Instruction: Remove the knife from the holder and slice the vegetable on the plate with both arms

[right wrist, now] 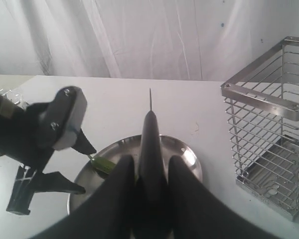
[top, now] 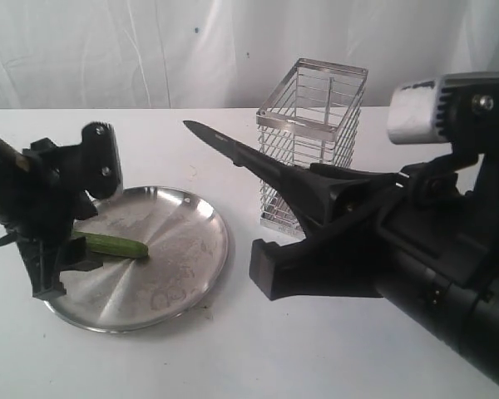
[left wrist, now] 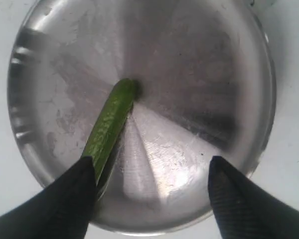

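Over on the right, the right gripper (top: 316, 187) is pinching the knife (top: 233, 150) by its handle, fingers pressed tight on either side, with the black blade held up in the air and its tip pointing left, high above the plate (top: 195, 274). The knife is clear of the wire holder (top: 312, 137), which stands upright on the white table (top: 233, 357) just behind the right arm and a little apart from the plate. On the plate lies the green cucumber (top: 116, 245), stretched from the rim side toward the middle. The left gripper (left wrist: 149, 199) hangs low over the near edge of the plate with its fingers spread wide; one black fingertip (left wrist: 82, 172) sits right at the cucumber's end, though I cannot tell if it touches, and the other is well off to the side over bare metal. A white curtain (top: 150, 50) hangs behind the table.
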Tool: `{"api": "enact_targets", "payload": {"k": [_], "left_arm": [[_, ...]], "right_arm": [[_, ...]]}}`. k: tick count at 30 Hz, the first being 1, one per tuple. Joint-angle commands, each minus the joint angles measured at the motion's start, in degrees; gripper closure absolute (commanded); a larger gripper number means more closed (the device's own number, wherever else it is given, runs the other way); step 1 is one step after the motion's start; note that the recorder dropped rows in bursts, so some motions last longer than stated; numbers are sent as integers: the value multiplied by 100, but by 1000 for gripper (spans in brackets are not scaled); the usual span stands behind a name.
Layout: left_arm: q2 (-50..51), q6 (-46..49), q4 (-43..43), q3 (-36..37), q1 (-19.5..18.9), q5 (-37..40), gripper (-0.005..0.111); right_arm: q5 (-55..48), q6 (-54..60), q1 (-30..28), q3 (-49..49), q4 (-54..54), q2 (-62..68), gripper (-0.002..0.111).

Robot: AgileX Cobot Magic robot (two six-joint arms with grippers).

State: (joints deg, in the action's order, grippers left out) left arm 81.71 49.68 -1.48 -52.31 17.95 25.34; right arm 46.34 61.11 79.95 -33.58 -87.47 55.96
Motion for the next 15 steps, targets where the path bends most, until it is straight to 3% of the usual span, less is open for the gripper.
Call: {"api": "enact_targets", "payload": {"k": [1, 8, 15], "left_arm": [[565, 818, 293, 34, -3, -135, 40], [1089, 818, 823, 24, -16, -949, 40], [1444, 521, 1047, -344, -81, -899, 40]], "right_arm": [[130, 22, 0, 16, 75, -50, 108], [20, 22, 0, 16, -6, -50, 108], [5, 22, 0, 16, -6, -50, 108]]}}
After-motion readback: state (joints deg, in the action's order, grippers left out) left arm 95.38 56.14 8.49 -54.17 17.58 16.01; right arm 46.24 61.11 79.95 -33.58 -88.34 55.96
